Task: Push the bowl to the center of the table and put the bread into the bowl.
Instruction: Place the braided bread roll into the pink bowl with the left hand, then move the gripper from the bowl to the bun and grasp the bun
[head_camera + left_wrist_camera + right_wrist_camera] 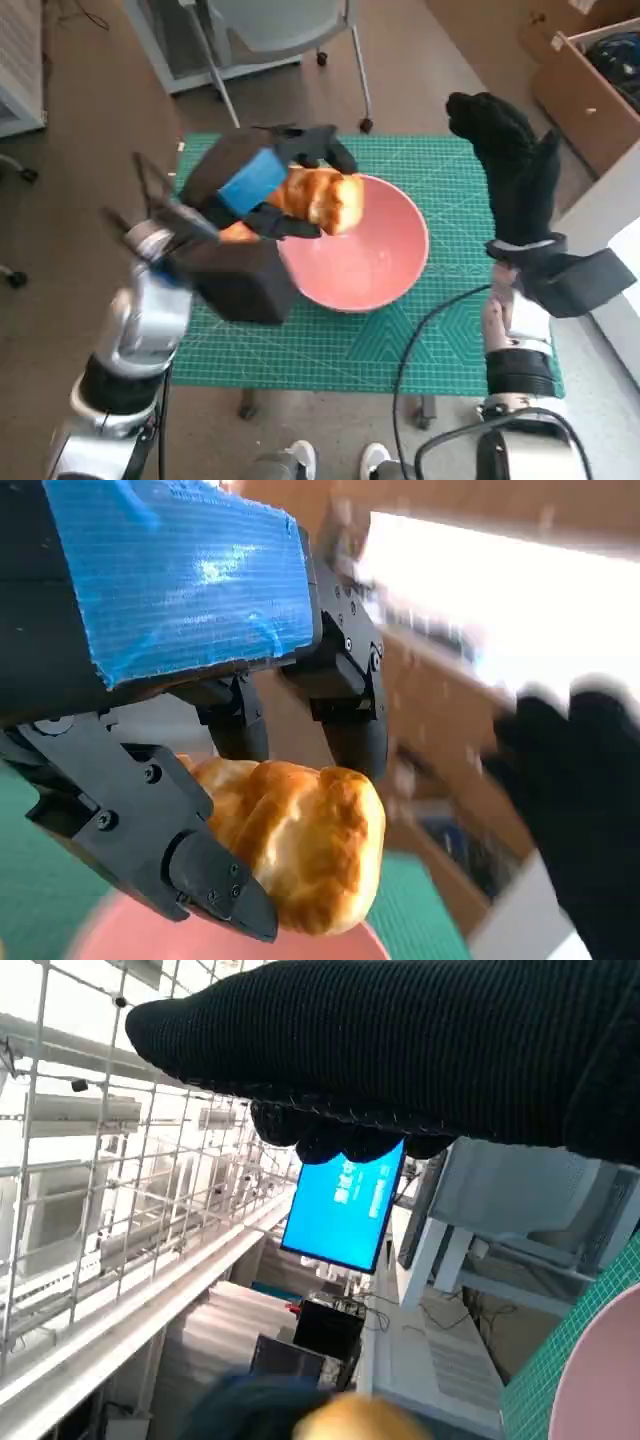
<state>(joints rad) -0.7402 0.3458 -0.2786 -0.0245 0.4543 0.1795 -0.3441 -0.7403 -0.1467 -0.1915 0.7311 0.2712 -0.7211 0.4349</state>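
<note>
A pink bowl (375, 262) sits near the middle of the green cutting mat (450, 330). My left hand (262, 185) holds a golden piece of bread (325, 198) over the bowl's left rim. In the left wrist view the black fingers (355, 705) clamp the bread (300, 845) above the pink rim (120, 938). My right hand (510, 165), in its black glove, is raised beside the bowl's right side and holds nothing. The right wrist view shows the glove (400, 1050), a sliver of the bowl (612, 1380) and a blur of bread (365, 1420).
A chair (280, 40) stands beyond the table's far edge. Cardboard boxes (590, 80) sit on the floor at the far right. A black cable (420, 340) crosses the mat's near right. A person's shoes (335, 462) show below the near edge.
</note>
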